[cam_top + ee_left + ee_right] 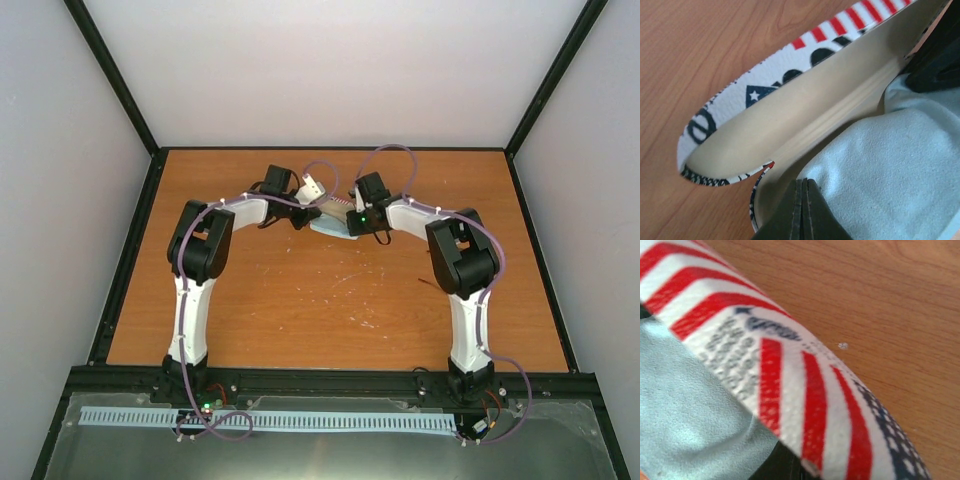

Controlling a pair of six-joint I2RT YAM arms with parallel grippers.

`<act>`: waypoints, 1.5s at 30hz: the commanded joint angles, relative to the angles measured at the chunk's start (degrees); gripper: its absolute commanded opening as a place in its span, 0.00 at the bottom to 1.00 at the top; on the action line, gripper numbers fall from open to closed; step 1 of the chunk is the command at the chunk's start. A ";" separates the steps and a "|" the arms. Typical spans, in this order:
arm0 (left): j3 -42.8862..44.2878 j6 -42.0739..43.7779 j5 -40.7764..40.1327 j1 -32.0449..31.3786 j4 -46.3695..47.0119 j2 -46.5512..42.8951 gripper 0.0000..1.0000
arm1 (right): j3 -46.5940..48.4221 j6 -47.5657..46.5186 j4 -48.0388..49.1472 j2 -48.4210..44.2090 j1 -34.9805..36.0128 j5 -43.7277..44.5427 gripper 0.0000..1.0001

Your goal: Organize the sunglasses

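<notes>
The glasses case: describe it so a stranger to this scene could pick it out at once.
On the wooden table, look to the middle of its far half. There lies the open oval case, cream inside. Its red and white stripes and navy star set it apart from the plain light blue cloth in it.

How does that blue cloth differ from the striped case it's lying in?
The case is printed with red and white stripes and stars; the cloth is plain pale blue. The case is a stiff-looking curved shell, standing open; the cloth is soft and rumpled. Both sit together on the wooden table.
</notes>
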 commanded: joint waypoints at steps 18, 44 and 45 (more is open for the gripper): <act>0.75 4.43 -1.07 0.52 7.02 0.22 0.01 | -13.34 3.86 18.63 -9.35 3.69 10.15 0.03; 5.21 7.00 -3.23 0.54 3.60 5.02 0.01 | -18.00 9.44 22.96 -8.70 7.72 21.88 0.03; 6.22 7.24 -3.43 0.52 2.63 5.78 0.01 | -18.03 9.89 22.85 -8.56 7.74 22.76 0.03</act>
